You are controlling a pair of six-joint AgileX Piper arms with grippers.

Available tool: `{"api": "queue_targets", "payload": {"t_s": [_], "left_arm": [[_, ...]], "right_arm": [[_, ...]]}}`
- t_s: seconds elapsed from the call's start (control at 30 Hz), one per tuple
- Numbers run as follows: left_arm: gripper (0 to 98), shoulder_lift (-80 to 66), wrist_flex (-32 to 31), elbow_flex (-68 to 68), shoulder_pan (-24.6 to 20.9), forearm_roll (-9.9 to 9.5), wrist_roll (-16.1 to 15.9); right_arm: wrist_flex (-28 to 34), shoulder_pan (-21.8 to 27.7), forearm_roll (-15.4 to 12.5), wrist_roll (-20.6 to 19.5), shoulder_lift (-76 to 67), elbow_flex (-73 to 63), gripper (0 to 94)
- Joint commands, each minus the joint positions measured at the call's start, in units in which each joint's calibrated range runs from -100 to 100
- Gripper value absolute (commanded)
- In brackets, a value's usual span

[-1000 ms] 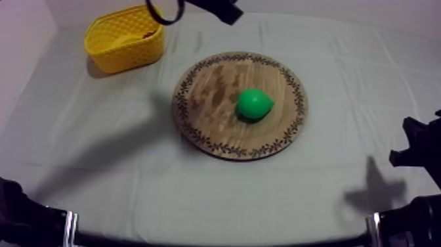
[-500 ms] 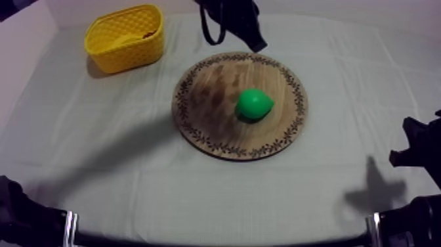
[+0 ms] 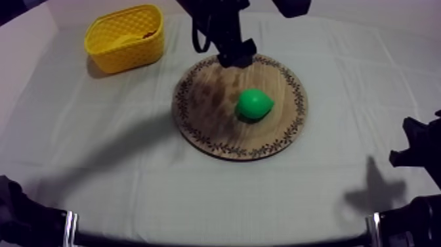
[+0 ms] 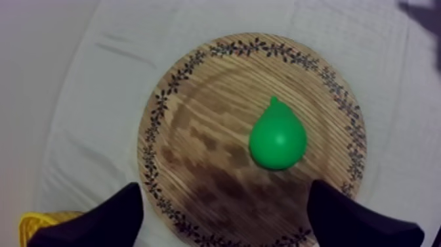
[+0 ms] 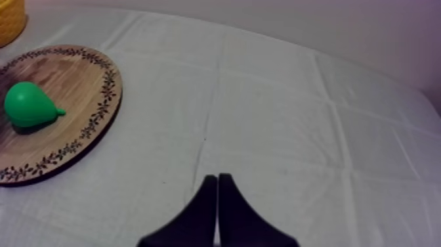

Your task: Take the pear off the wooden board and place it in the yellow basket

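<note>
The grey-white tabletop (image 3: 98,157) carries a round wooden board (image 3: 203,112). The yellow basket (image 3: 125,39) sits at 10 o'clock from the board. The green pear (image 3: 254,104) lies on the board, a bit toward 3 o'clock from its middle. The left tool (image 3: 236,56) hangs over the board's 12 o'clock rim, fingers spread wide, holding nothing. The right tool (image 5: 216,187) sits low at 4 o'clock, fingers pressed together, empty.

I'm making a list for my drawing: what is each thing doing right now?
wooden board: flat on the cloth, carrying the pear.
pear: lying on its side, untouched.
yellow basket: upright, apart from the board.
left tool: open, above the board, holding nothing.
right tool: shut on nothing, over bare cloth.
</note>
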Motion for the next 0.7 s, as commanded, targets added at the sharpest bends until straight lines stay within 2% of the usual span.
{"api": "queue_targets", "payload": {"t_s": [0.0, 0.33, 0.67], "left_arm": [[95.9, 0.32, 0.16, 0.04, 0.03, 0.23, -0.09], [96.1, 5.91, 0.0, -0.01, 0.57, 0.89, 0.01], [95.5, 13.47, -0.83, -1.31, 0.24, 2.5, -0.49]], "right_arm": [[-0.04, -0.01, 0.01, -0.02, 0.01, 0.05, 0.5], [-0.04, -0.01, 0.01, -0.02, 0.01, 0.05, 0.5], [-0.04, -0.01, 0.01, -0.02, 0.01, 0.05, 0.5]]}}
